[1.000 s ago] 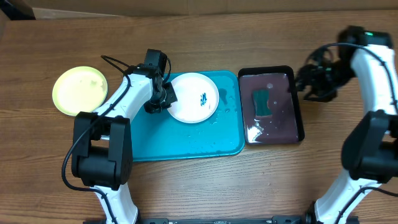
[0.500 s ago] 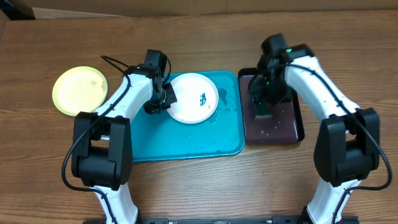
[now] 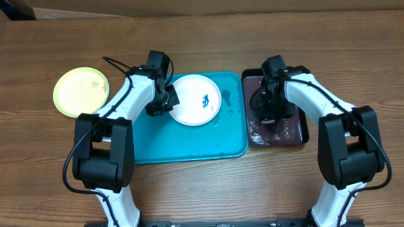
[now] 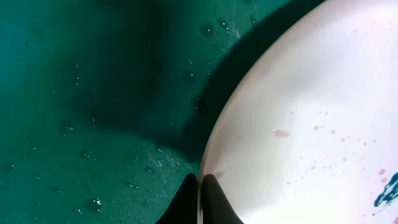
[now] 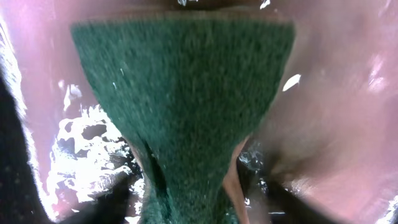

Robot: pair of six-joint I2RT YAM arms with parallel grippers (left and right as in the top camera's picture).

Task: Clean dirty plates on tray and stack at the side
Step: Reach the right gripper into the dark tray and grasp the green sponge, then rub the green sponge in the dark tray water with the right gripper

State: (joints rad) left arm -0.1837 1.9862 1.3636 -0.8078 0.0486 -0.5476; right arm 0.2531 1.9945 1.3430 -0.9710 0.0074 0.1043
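One round glossy plate, coarse green sponge, wet tray

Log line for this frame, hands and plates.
left hand: shut on white plate rim | right hand: astride sponge in black tray, grip unclear | white plate: smeared, on blue tray | yellow plate: on table

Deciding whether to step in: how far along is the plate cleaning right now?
Done: a yellow-green plate lies off the tray at the left, no smear visible. In hand: left gripper pinches the rim of the white plate on the tray; right gripper straddles the sponge in the black tray. Left: wipe off the plate's teal smear, then stack it.
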